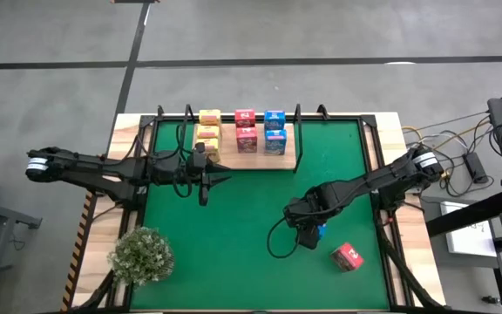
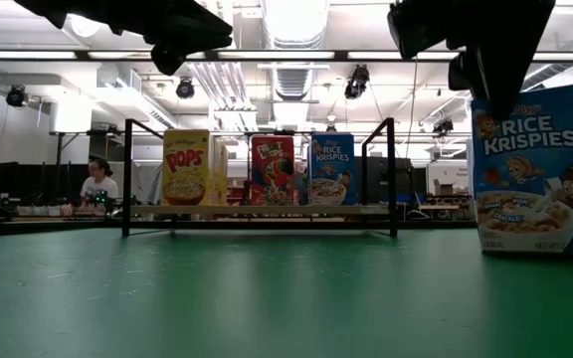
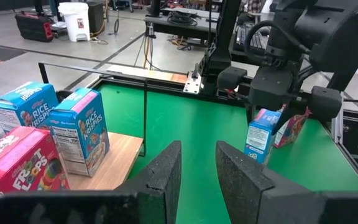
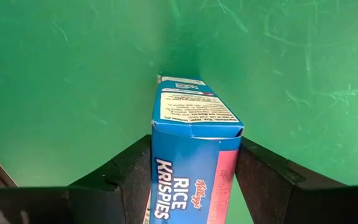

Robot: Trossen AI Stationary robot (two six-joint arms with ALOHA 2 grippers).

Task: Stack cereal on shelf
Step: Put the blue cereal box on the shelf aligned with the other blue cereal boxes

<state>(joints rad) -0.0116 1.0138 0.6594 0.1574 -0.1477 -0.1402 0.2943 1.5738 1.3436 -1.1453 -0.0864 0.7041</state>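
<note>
- I have the right tool (image 1: 312,234) clamped on a blue Rice Krispies carton (image 4: 188,146), one finger (image 4: 120,174) pressed on each of its broad faces, near the middle of the green mat (image 1: 251,218) toward the desk's right edge.
- In the low view that carton (image 2: 537,169) stands upright, long axis vertical, printed front facing the desk's front edge, its bottom on or just above the mat; I cannot tell which.
- A pink-red carton (image 1: 348,256) stands upright, turned at an angle, on the mat near the front right corner, just beside the held one.
- The shelf (image 1: 288,158) sits along the mat's back edge, its long axis running left to right.
- On it I count seven cartons in three short rows going front to back: yellow Pops cartons (image 1: 208,133) at the left end, two pink-red Froot Loops cartons (image 1: 246,131) in the middle, two blue Rice Krispies cartons (image 1: 274,131) toward the right end. All stand upright with fronts toward the front edge.
- My left tool (image 1: 203,174) hovers over the shelf's front left corner, beside the yellow row, fingers (image 3: 160,174) a little apart and holding nothing.
- A bushy plant (image 1: 142,255) sits at the desk's front left corner.
</note>
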